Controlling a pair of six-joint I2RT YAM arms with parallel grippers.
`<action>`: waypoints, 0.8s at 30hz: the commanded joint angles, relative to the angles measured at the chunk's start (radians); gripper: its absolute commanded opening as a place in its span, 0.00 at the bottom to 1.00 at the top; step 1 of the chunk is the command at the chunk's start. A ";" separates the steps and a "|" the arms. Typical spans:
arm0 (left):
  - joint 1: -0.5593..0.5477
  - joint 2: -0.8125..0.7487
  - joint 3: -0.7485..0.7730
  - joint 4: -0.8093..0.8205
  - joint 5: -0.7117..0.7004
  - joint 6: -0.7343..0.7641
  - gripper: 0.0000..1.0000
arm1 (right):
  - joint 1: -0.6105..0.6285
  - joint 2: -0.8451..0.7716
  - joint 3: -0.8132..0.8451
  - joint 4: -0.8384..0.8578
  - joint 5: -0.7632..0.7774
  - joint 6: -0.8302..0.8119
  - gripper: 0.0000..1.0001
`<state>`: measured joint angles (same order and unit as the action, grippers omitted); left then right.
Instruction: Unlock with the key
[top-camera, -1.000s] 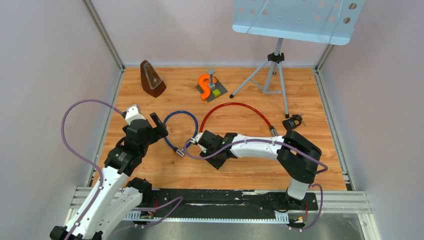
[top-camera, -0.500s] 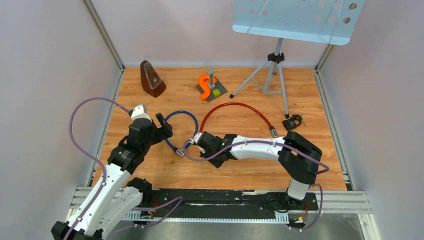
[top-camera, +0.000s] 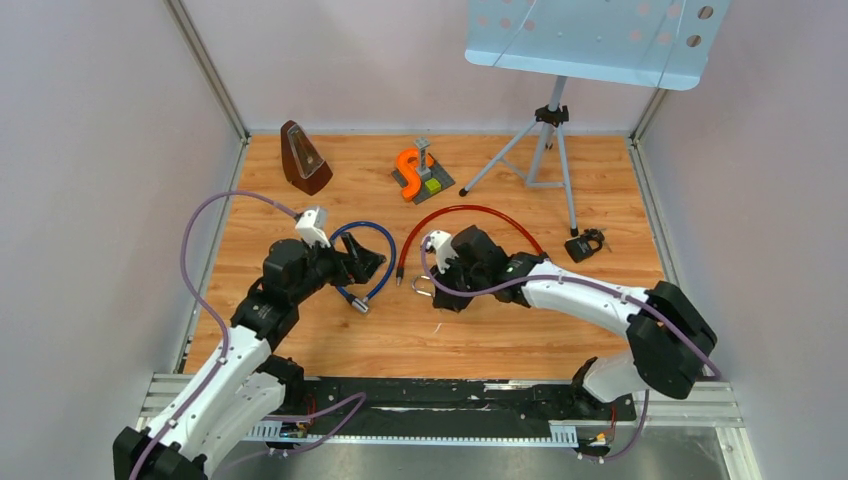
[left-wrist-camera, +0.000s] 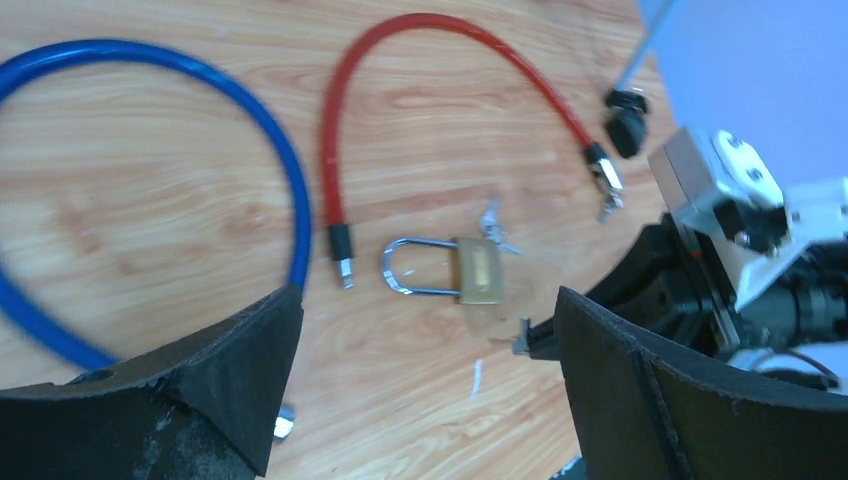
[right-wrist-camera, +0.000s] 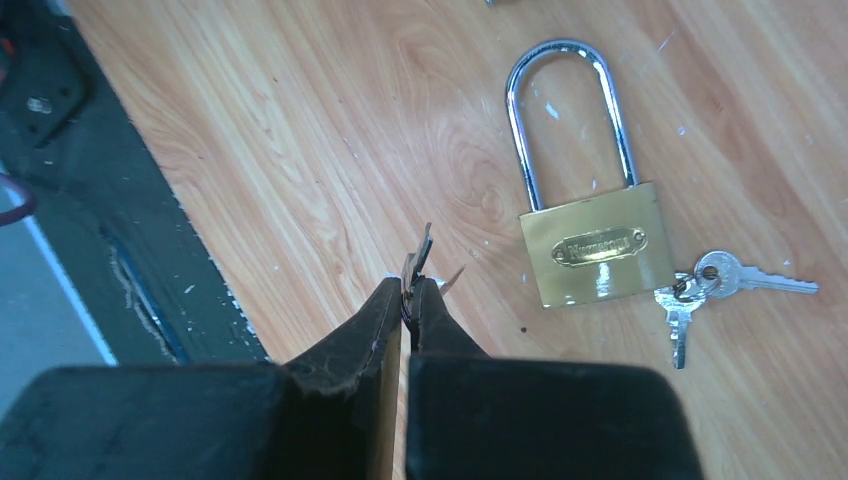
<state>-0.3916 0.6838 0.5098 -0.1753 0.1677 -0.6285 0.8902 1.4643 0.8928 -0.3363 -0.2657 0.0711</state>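
Note:
A brass padlock with a steel shackle lies flat on the wooden floor, with spare keys on a ring at its base. It also shows in the top view and the left wrist view. My right gripper is shut on a small metal key, whose tip sticks out a short way to the side of the padlock, not touching it. My left gripper is open and empty, hovering just before the padlock, over the blue cable.
A red cable and the blue cable curve across the floor by the padlock. A metronome, an orange part on a grey base, a music stand tripod and a small black object stand farther back.
My right gripper has risen, uncovering the padlock. My left gripper has swung right toward the padlock, over the blue cable.

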 joint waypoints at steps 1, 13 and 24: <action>-0.002 0.062 -0.021 0.308 0.311 0.018 0.99 | -0.072 -0.096 -0.040 0.151 -0.209 -0.009 0.00; -0.058 0.260 -0.006 0.705 0.594 -0.048 0.91 | -0.202 -0.278 -0.108 0.374 -0.459 0.098 0.00; -0.166 0.357 0.037 0.755 0.611 -0.034 0.82 | -0.207 -0.306 -0.097 0.408 -0.528 0.124 0.00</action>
<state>-0.5362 1.0260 0.4934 0.4969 0.7467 -0.6682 0.6880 1.1866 0.7910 0.0010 -0.7372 0.1764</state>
